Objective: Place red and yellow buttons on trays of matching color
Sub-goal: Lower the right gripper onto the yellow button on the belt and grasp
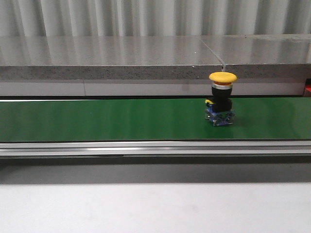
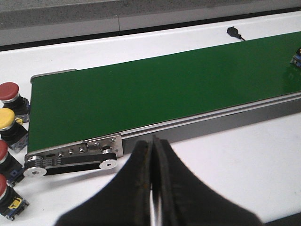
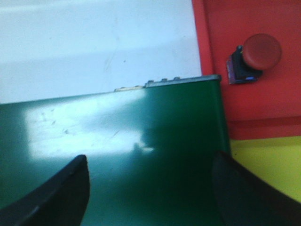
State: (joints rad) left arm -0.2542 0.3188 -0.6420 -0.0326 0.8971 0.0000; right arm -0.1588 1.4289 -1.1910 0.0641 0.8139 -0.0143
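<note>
Front view: a yellow mushroom-head push button (image 1: 222, 98) with a black body and blue base stands upright on the long green conveyor belt (image 1: 107, 119), right of the frame's centre. The belt runs across the whole width, with a silver rail along its near edge and a white worktop (image 1: 146, 208) filling the lower part of the frame.

In the left wrist view, the left pincer (image 2: 153, 188) sits at the bottom centre with its black fingers pressed together, nothing between them, above the white worktop. At the left edge of that frame, beside the belt's end, a column of push buttons waits: a red-capped one (image 2: 9, 94) on top, a yellow-capped one (image 2: 8, 123) beneath it, then two more red ones partly cut off.

In the right wrist view, the right pincer (image 3: 150, 188) is spread wide and empty over the belt's end. In the upper right, a red mushroom-head button (image 3: 254, 56) lies tipped on the red tray (image 3: 277, 103); the yellow tray (image 3: 268, 165) lies just below it in the frame.
</note>
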